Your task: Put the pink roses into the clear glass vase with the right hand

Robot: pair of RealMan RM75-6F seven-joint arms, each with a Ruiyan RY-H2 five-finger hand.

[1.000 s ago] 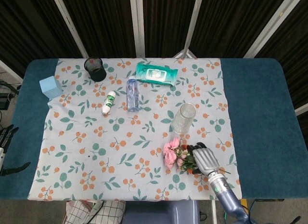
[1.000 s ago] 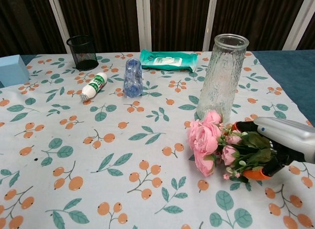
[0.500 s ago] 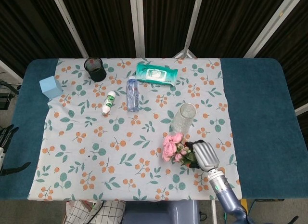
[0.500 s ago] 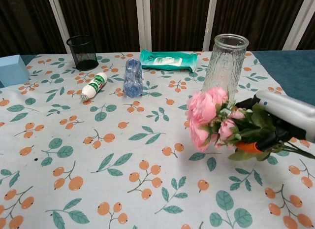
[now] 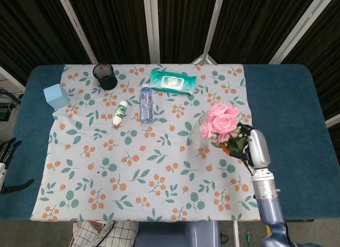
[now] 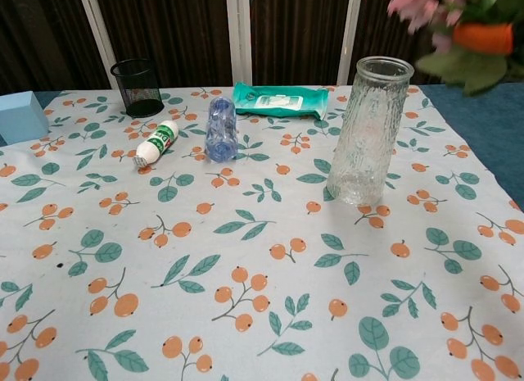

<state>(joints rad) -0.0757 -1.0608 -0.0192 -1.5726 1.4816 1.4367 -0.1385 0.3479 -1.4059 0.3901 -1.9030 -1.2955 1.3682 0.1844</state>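
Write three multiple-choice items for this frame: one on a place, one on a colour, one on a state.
1. Where is the pen cup?
A. far left corner of the cloth
B. beside the vase
C. near right corner

2. What colour is the wipes pack?
A. pink
B. teal
C. black

3. What state are the roses in?
A. lying on the cloth
B. standing in the vase
C. held up in the air by the right hand

Answers: 1 A, it stands at the cloth's far left. 2 B, the pack is teal. 3 C, the vase is empty and the bunch rides above its rim in the chest view.
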